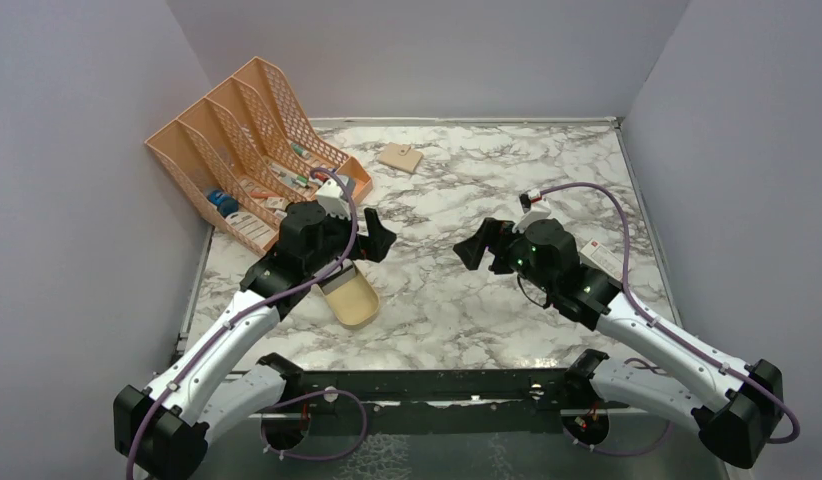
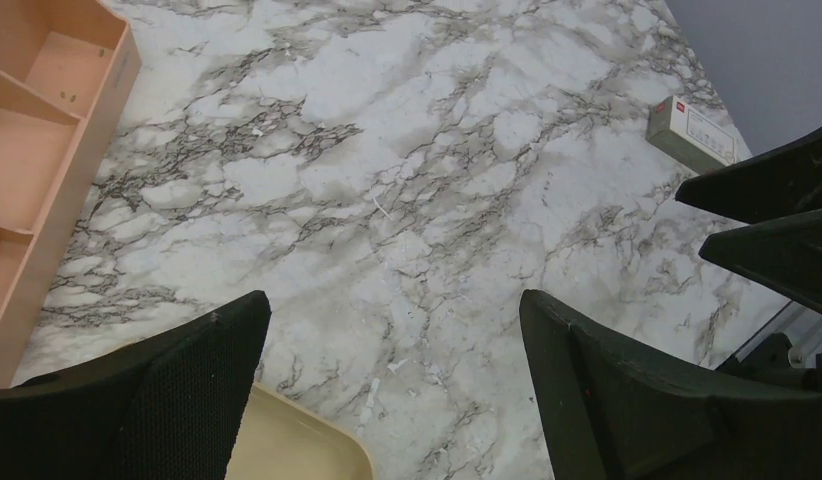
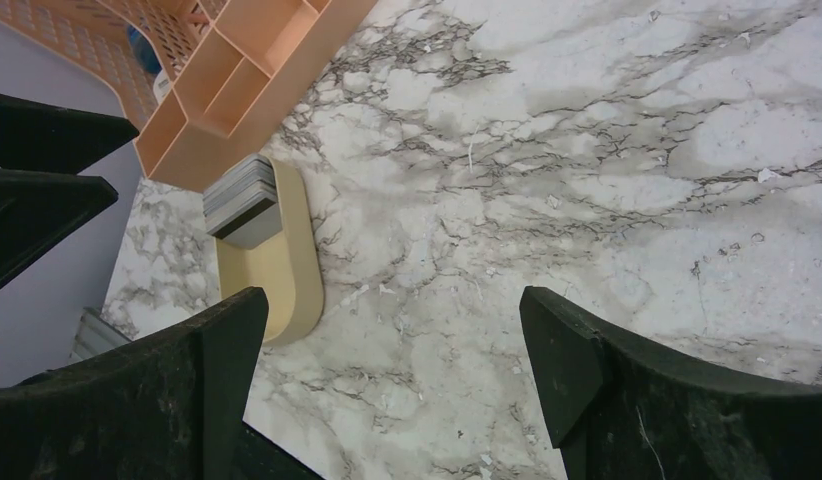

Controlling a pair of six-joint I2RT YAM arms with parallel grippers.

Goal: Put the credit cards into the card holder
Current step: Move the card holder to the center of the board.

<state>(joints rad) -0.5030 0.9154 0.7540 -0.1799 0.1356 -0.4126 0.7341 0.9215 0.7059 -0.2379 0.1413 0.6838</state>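
Note:
The credit cards (image 3: 242, 200) are a pale grey stack lying at the far end of a beige oval dish (image 3: 282, 275), seen in the right wrist view; in the top view my left arm partly hides them. The card holder (image 1: 399, 156) is a small tan wallet lying shut at the back of the table. My left gripper (image 1: 377, 238) is open and empty above the marble beside the dish, as the left wrist view (image 2: 392, 310) shows. My right gripper (image 1: 474, 245) is open and empty, facing the left one, and also shows in its wrist view (image 3: 392, 300).
A large orange mesh file rack (image 1: 249, 150) stands at the back left, also in the right wrist view (image 3: 237, 70). A white box with a red mark (image 2: 692, 130) lies on the right by my right arm (image 1: 602, 258). The dish (image 1: 349, 298) sits under my left arm.

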